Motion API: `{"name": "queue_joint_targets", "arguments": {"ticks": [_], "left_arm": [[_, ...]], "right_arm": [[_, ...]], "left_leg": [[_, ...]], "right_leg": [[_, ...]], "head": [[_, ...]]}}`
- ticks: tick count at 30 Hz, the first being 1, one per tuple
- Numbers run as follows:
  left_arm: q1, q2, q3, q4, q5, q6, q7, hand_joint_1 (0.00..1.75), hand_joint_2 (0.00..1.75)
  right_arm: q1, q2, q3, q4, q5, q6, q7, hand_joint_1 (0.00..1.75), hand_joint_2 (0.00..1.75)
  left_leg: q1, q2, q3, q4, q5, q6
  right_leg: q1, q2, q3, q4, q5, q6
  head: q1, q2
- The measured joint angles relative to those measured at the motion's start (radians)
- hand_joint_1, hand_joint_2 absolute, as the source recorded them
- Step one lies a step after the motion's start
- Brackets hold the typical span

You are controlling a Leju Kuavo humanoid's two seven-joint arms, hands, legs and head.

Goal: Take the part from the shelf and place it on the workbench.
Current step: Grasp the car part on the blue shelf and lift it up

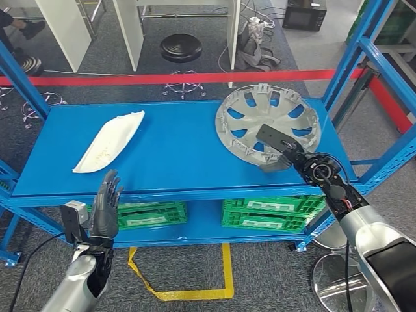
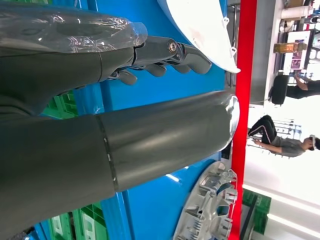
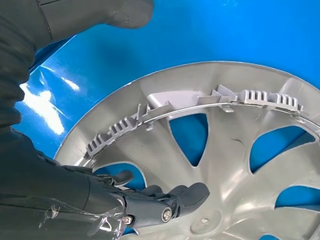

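Nearest, at 7 o'clock in the head view, the left hand (image 1: 104,209) stands upright in front of the shelf's (image 1: 177,140) front edge, palm flat, fingers straight and slightly apart, holding nothing. In the left wrist view its thumb (image 2: 170,132) and dark fingers (image 2: 166,52) reach out level over the blue deck, well apart from each other.

At 4 o'clock the right arm (image 1: 372,237) comes in slanting toward 10 o'clock, and the right hand (image 1: 286,153) lies on the near rim of the hubcap (image 1: 267,117). The right wrist view shows its fingers (image 3: 166,200) stretched out together over the hubcap's (image 3: 226,150) inner face, with the thumb (image 3: 124,10) raised apart above the rim; whether they actually grip the rim or only rest on it I cannot tell.

On the shelf's top deck lie two parts: one silver hubcap at 2 o'clock, inner side up with its clip ring showing, and one white panel (image 1: 110,140) at 10 o'clock, long and curved, well apart from the hubcap. The hubcap's near edge looks flat on the deck at the hand.

On the lower deck sit two stacks of green crates (image 1: 149,214), side by side.

Beyond the shelf, one red barrier tape (image 1: 166,78) runs across, and one black stool (image 1: 181,47) stands at 12 o'clock between white table legs.
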Motion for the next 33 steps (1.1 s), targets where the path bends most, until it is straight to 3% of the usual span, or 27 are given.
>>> {"name": "queue_joint_targets", "arguments": {"ticks": [13,28,33], "left_arm": [[0.0,0.005,0.0,0.0,0.0,-0.005,0.0,0.0,0.0],[0.0,0.015,0.0,0.0,0.014,-0.001,0.004,0.0,0.0],[0.0,0.018,0.0,0.0,0.014,-0.001,0.004,0.0,0.0]], "right_arm": [[-0.008,0.0,0.013,0.026,0.014,-0.033,-0.016,0.0,1.75],[-0.037,-0.001,0.06,0.164,0.3,-0.164,-0.08,0.0,1.75],[-0.043,-0.001,0.078,0.198,0.338,-0.185,-0.093,0.0,1.75]], "left_leg": [[0.0,0.0,-0.001,0.0,0.0,0.0],[0.0,0.0,-0.002,0.0,0.0,0.0],[0.0,0.0,-0.002,0.0,0.0,0.0]], "right_leg": [[0.0,0.0,-0.002,0.0,0.0,0.0],[0.0,0.0,-0.003,0.0,0.0,0.0],[0.0,0.0,-0.003,0.0,0.0,0.0]], "head": [[0.0,0.0],[0.001,0.0],[0.0,0.0]]}}
